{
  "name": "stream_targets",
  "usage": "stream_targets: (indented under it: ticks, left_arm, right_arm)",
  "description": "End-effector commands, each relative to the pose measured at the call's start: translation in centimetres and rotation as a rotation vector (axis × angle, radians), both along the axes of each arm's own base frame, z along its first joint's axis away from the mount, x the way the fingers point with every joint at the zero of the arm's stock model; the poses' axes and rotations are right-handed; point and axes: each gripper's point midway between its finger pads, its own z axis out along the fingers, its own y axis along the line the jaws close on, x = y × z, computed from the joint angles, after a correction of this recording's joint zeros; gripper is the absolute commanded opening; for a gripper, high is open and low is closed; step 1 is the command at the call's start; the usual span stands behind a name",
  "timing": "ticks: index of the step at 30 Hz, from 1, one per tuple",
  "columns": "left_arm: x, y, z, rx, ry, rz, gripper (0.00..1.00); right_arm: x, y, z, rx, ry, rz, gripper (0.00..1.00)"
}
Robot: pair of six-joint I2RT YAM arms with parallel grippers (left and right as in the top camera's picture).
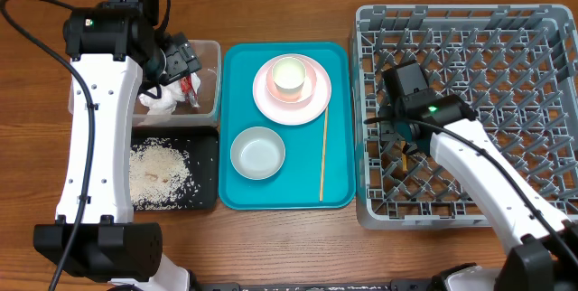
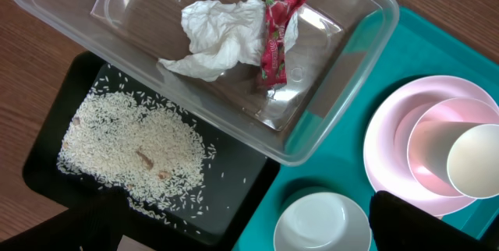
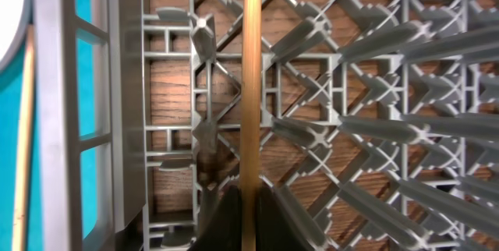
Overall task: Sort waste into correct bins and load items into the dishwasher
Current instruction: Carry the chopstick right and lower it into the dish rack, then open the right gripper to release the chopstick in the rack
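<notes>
My left gripper (image 1: 181, 61) hangs open over the clear tub (image 1: 209, 51), its fingers apart and empty (image 2: 253, 231). In the tub lie the crumpled white napkin (image 2: 218, 37) and the red wrapper (image 2: 274, 37). Loose rice (image 2: 129, 146) covers the black tray (image 2: 234, 181) beside it. The teal tray (image 1: 339, 192) carries the pink plate (image 1: 266, 97), the white cup (image 1: 290, 76) on it, the white bowl (image 1: 257, 153) and one chopstick (image 1: 323, 154). My right gripper (image 3: 250, 196) is shut on the other chopstick (image 3: 251, 72), above the left part of the grey dish rack (image 1: 470, 20).
The rack's upright pegs (image 3: 374, 126) surround the held chopstick, and the rack's left wall (image 3: 125, 87) stands between it and the teal tray. Bare wooden table shows along the front edge (image 1: 298, 246).
</notes>
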Motion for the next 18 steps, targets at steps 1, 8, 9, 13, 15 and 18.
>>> stream_targets:
  ticks: [1,8,9,13,15,18]
  left_arm:
    - [0.12,0.18,0.34,0.011,-0.012,0.001,1.00]
    - [0.12,0.18,0.34,0.011,-0.012,0.001,1.00]
    - [0.12,0.18,0.34,0.011,-0.012,0.002,1.00]
    - [0.12,0.18,0.34,0.011,-0.012,0.002,1.00]
    - [0.12,0.18,0.34,0.011,-0.012,0.001,1.00]
    - [0.12,0.18,0.34,0.011,-0.012,0.001,1.00]
  right_arm:
    - [0.30,0.06,-0.49,-0.016,0.014,0.044,0.04]
    - [0.27,0.06,-0.70,-0.026,0.024,0.064,0.04]
    - [0.27,0.06,-0.71,-0.026,0.024,0.064,0.04]
    - [0.28,0.06,-0.75,-0.027,0.025,0.064,0.04]
    - [0.27,0.06,-0.75,-0.026,0.025,0.063,0.04]
    - [0.26,0.07,-0.76,-0.023,0.024,0.057,0.04]
